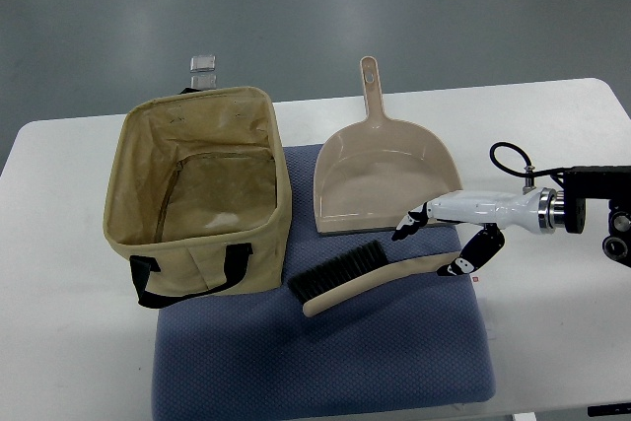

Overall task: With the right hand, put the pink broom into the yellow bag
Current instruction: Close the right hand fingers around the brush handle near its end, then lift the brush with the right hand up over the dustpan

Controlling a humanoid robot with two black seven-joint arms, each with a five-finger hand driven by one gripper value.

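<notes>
Nearest lies a blue mat [325,362] on the white table [552,145]. On the mat rests the broom [360,275], black bristles pointing left, its pale handle running right. The right hand [455,234] sits at the handle's end; its fingers [463,261] are spread open, one tip over it, and contact seems likely, but a firm grasp cannot be told. Behind the broom lies a dustpan [385,175], handle pointing away. To the left stands the bag [197,194], open-topped, black straps [187,278] on its near side.
</notes>
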